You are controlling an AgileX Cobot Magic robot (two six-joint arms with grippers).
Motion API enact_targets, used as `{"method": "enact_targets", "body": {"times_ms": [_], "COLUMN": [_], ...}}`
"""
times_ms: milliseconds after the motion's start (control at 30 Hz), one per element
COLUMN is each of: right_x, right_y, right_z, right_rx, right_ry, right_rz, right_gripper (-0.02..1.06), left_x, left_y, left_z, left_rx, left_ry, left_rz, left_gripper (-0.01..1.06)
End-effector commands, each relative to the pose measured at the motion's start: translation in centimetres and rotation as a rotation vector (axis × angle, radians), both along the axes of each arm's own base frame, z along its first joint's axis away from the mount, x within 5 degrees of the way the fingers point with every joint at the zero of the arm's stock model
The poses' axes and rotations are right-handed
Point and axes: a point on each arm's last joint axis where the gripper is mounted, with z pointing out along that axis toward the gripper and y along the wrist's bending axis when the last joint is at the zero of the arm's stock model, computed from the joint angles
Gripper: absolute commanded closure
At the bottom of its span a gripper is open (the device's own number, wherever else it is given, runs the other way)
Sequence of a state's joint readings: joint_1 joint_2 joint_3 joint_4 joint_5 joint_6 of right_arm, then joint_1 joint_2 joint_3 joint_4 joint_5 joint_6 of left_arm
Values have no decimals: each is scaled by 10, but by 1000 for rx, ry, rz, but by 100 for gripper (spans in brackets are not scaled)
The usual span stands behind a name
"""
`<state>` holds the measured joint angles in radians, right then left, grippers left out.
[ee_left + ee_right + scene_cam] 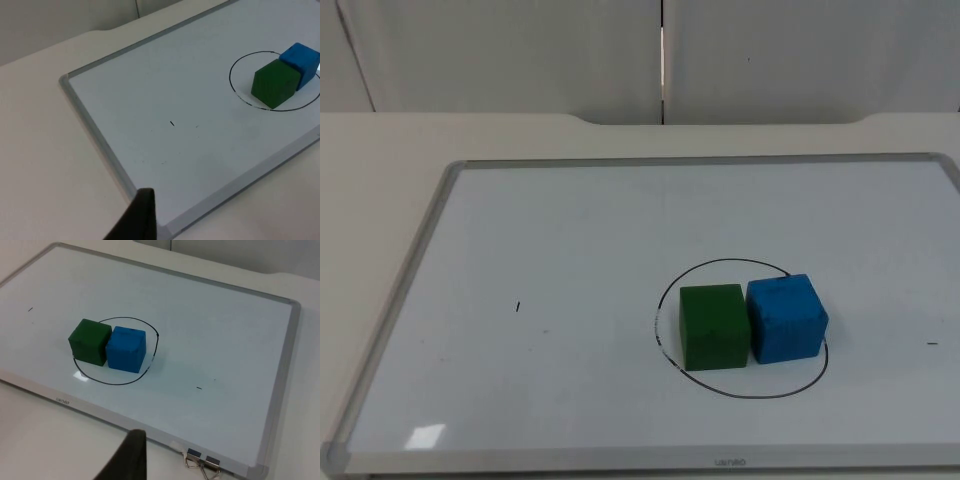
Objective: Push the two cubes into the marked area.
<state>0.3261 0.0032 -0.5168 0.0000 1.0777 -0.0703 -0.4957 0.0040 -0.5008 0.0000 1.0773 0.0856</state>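
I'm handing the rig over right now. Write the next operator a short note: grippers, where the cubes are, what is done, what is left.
Left gripper: pulled back over the table beside the whiteboard's edge, touching nothing; waiting.
Right gripper: likewise back off the whiteboard's near edge, holding nothing.
Green cube and blue cube: side by side, touching, inside the drawn circle. The blue cube's outer edge sits close to the line; the green cube's corner is near it too.
Done: both cubes look pushed into the marked area.
Left: probably nothing; check that neither cube crosses the line.
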Motion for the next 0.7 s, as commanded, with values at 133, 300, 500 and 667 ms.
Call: {"method": "enact_targets", "body": {"times_ms": [133,300,500,667], "right_x": [-1,-1,-1,-1], "right_y": [0,0,0,0], "right_z": [0,0,0,0], "right_rx": [-5,-1,-1,-1], "right_ry": [-3,-2,-2,-2], "right_rz": [0,-2,-2,-2], "right_gripper": [-1,-1,-1,-1], "left_x": [0,0,-1,-1], "left_y": [-1,-2,-2,-3], "left_z": [-1,-1,-1,-1], "left_rx": [-6,-6,-6,-6], "left_ry": [1,0,0,0], "left_rz": [55,174,314,400], "left_gripper": [0,0,0,0]}}
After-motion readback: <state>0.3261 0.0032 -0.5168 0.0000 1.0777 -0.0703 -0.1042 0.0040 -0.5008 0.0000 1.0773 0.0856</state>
